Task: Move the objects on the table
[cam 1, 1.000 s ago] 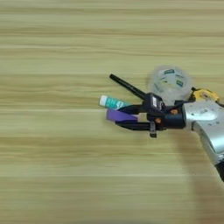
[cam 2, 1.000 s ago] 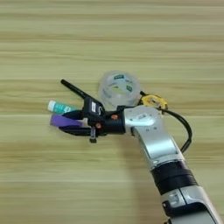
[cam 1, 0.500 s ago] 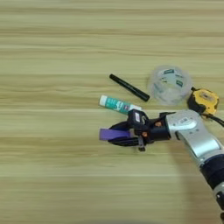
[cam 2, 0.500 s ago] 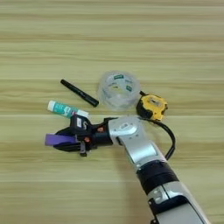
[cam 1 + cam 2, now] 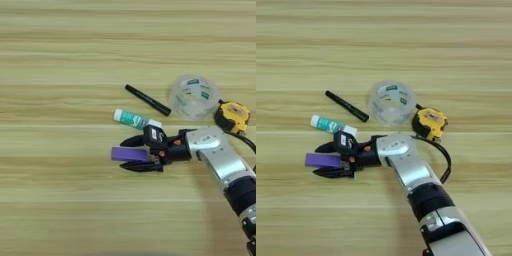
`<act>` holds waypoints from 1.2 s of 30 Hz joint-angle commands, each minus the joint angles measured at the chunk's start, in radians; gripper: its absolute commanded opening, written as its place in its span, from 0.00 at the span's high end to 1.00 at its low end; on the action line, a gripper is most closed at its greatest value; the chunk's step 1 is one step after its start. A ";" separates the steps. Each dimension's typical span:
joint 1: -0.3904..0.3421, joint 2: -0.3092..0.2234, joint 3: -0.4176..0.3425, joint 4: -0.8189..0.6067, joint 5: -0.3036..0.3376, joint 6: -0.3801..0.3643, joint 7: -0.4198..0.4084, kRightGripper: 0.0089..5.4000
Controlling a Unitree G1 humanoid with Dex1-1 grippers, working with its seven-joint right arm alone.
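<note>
A flat purple block (image 5: pixel 128 154) lies on the wooden table (image 5: pixel 55 65) between the two black fingers of my right gripper (image 5: pixel 124 155). The gripper is open: one finger stands just above the block and the other just below it, each with a small gap. The silver forearm comes in from the lower right. A white glue stick with a green label (image 5: pixel 136 120) lies just beyond the gripper. A slim black marker pen (image 5: pixel 147 100) lies slanted further back.
A clear tape roll (image 5: pixel 193 96) stands right of the marker. A yellow-and-black tape measure sits beside it, near the forearm. Bare wood stretches to the left and far side.
My gripper carried the purple block from beside the glue stick toward the near side. Its fingers have since spread apart from the block.
</note>
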 commanded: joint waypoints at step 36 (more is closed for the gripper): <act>-0.193 0.090 -0.219 -0.115 0.133 0.038 -0.353 0.01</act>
